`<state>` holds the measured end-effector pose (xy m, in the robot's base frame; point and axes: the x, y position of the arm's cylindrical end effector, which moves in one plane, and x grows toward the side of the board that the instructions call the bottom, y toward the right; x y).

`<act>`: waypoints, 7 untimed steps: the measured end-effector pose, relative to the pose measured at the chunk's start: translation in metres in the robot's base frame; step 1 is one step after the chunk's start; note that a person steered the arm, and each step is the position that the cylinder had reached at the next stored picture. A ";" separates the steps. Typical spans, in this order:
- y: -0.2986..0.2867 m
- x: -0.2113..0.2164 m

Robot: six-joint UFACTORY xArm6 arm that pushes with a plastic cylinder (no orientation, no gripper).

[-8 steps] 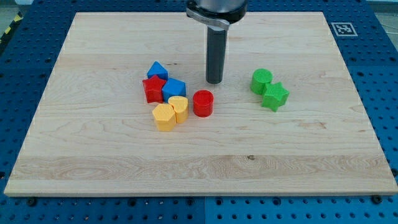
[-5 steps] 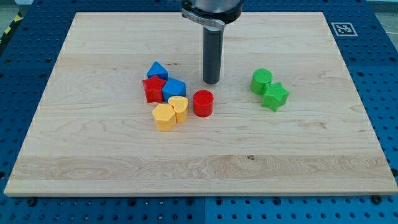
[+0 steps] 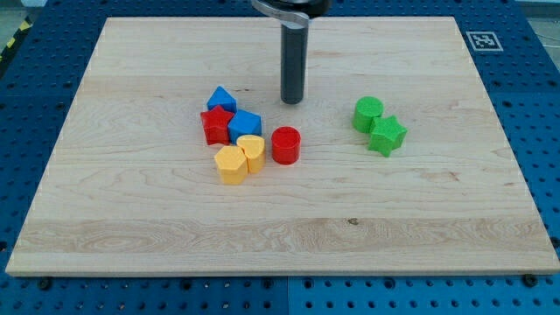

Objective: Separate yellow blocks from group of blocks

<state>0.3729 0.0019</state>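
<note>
Nothing's separated for you yet: both yellow blocks, the hexagonal one and the rounded one, sit touching the blue block in the cluster, while my tip, bare rod holding nothing, sits behind the red cylinder, clear of all blocks.

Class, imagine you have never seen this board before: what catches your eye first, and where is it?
A dark rod comes down from the view's top, my tip resting on bare wood, touching no block. Below and to its left sits a tight cluster: blue triangle, red star, blue cube, two yellow blocks and a red cylinder. To the right, apart, sit a green cylinder and green star.
</note>
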 end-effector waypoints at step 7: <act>-0.172 0.050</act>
<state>0.4226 -0.1705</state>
